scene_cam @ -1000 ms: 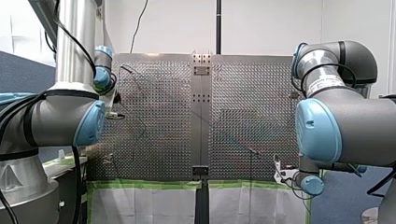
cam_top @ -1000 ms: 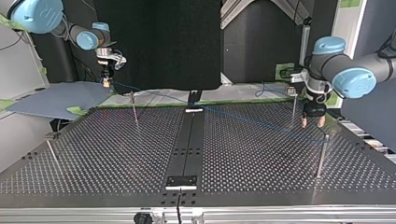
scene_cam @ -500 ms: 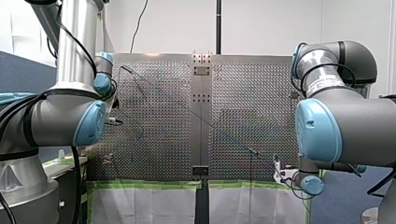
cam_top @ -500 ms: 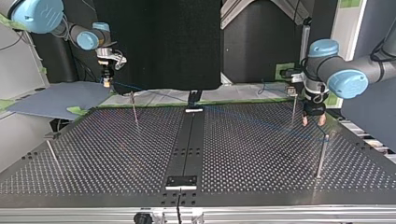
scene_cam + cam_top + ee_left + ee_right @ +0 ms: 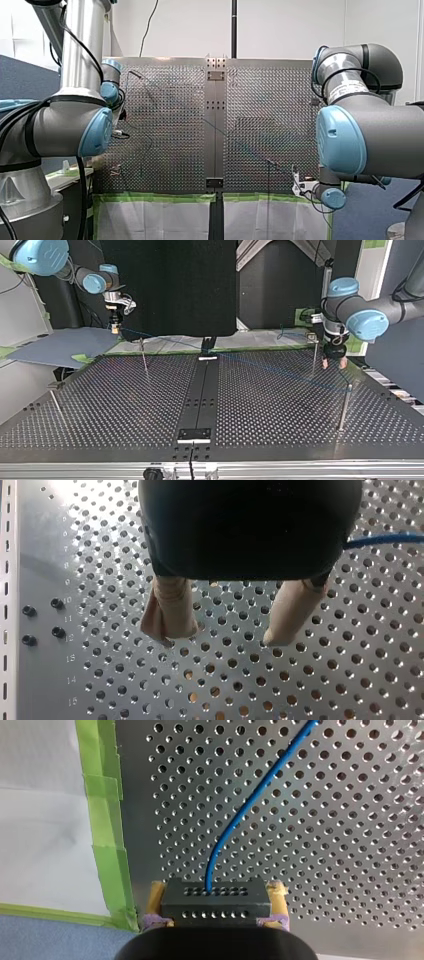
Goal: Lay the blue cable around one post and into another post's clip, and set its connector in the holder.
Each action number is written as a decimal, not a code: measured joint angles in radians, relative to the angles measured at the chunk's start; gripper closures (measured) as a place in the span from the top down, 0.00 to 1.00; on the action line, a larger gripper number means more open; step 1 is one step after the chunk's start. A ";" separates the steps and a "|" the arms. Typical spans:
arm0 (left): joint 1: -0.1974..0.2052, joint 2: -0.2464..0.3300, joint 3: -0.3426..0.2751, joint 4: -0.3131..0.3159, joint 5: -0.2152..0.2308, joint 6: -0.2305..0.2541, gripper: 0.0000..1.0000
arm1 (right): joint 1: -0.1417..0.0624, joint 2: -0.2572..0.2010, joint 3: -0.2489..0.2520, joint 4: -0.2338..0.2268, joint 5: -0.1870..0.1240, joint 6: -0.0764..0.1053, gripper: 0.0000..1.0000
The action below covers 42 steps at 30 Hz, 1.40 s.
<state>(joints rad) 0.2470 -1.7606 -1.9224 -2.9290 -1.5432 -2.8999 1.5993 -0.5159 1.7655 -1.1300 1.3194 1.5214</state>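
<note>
The blue cable (image 5: 260, 367) stretches low over the perforated table from my right gripper (image 5: 115, 328) at the top view's far left to the top of a thin post (image 5: 346, 405) at the right. In the right wrist view my right gripper (image 5: 215, 901) is shut on the cable's black connector (image 5: 212, 906), yellow pads on both sides, and the cable (image 5: 250, 802) runs ahead over the plate. My left gripper (image 5: 334, 364) hangs open beside another post (image 5: 314, 357). In the left wrist view its beige fingers (image 5: 170, 615) stand apart with nothing between them; a bit of cable (image 5: 385, 540) passes beside it.
Two more posts (image 5: 144, 357) (image 5: 55, 402) stand in the top view's left half. A dark centre strip (image 5: 202, 395) carries small black fixtures at both ends (image 5: 195, 434) (image 5: 207, 358). Green tape (image 5: 107, 835) marks the table edge by my right gripper.
My left gripper, still open, has drifted a little toward the top view's far side, away from the right post. My right gripper has stayed put with the connector.
</note>
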 joint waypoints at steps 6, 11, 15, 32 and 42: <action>0.000 0.000 -0.019 0.007 -0.006 0.014 1.00 | 0.003 0.000 0.000 -0.002 0.001 0.007 0.00; -0.001 0.000 -0.022 -0.019 -0.006 0.027 1.00 | 0.004 0.000 -0.001 -0.001 0.002 0.008 0.00; -0.004 0.001 -0.023 -0.055 0.021 0.007 1.00 | 0.005 0.000 -0.001 0.001 0.004 0.007 0.00; 0.033 0.085 -0.045 -0.147 0.154 -0.128 1.00 | 0.007 0.000 0.000 0.002 0.008 0.004 0.00; 0.038 0.163 -0.069 -0.129 0.213 -0.208 1.00 | 0.009 0.000 -0.001 0.002 0.009 0.004 0.00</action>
<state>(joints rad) 0.2851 -1.5974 -1.9919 -3.0584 -1.3303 -3.1079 1.6081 -0.5161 1.7645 -1.1277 1.3281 1.5251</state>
